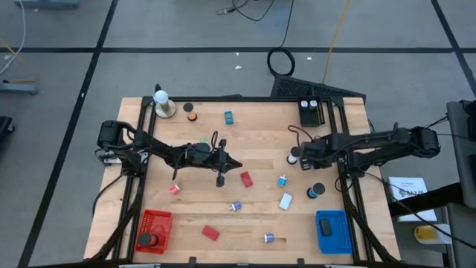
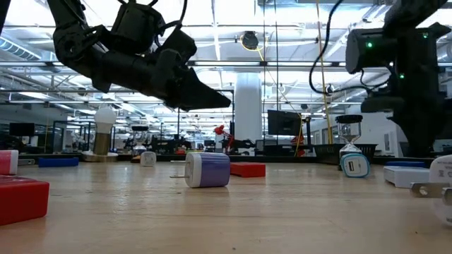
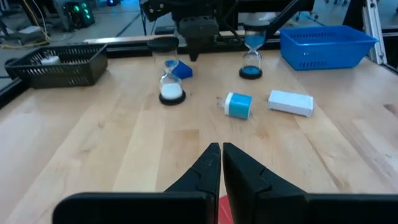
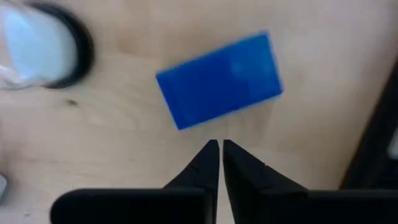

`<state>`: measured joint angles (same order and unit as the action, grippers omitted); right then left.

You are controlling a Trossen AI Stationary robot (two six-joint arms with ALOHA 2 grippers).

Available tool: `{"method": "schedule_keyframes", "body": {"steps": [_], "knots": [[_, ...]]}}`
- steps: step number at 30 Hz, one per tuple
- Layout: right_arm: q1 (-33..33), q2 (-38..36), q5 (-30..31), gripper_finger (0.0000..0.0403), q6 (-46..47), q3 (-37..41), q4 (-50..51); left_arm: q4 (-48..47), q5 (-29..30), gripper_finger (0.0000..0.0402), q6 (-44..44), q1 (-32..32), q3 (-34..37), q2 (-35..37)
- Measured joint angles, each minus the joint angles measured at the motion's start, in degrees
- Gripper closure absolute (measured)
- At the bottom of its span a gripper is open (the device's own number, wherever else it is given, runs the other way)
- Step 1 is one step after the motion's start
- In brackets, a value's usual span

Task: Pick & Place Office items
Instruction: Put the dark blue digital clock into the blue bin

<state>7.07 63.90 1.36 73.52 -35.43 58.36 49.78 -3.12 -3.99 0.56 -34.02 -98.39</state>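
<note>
The right gripper is hanging clenched and empty just above the flat blue rectangular block near the wooden table's right edge, probably missing its grasp, while the left gripper is waiting clenched over the middle.

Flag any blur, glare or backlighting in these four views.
Right wrist view: the blue block is smeared by motion blur. Low view: bright ceiling lights leave the left arm a dark silhouette; the near red block is soft. High and left wrist views: evenly lit, no glare.
</note>
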Motion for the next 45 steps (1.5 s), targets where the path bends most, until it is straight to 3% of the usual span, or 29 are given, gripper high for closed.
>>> {"method": "schedule_keyframes", "body": {"steps": [6,16,23,28,39,45], "knots": [[0.93,0.04,1.85,0.0398,3.84,4.35,-4.16,0.05,0.01,0.0376,-0.22,0.0,0.0,-0.02],[4.91,0.22,15.17,0.0398,1.2,4.99,-10.0,0.53,0.03,0.0376,-0.44,0.0,0.0,0.0],[9.75,0.86,14.8,0.0393,-3.33,4.82,-12.35,0.7,0.03,0.0376,-0.39,0.0,0.0,-0.02],[10.88,-0.64,10.94,0.0343,-4.89,3.0,-11.43,0.68,0.03,0.0376,-0.37,0.0,0.0,0.0],[6.19,-0.96,9.14,0.0157,-0.3,2.63,-16.6,0.42,0.05,0.0376,-0.42,0.0,0.0,0.0],[6.21,2.36,9.05,0.0131,-0.66,3.69,-18.52,0.39,0.05,0.0376,-0.38,0.0,0.0,-0.02]]}}
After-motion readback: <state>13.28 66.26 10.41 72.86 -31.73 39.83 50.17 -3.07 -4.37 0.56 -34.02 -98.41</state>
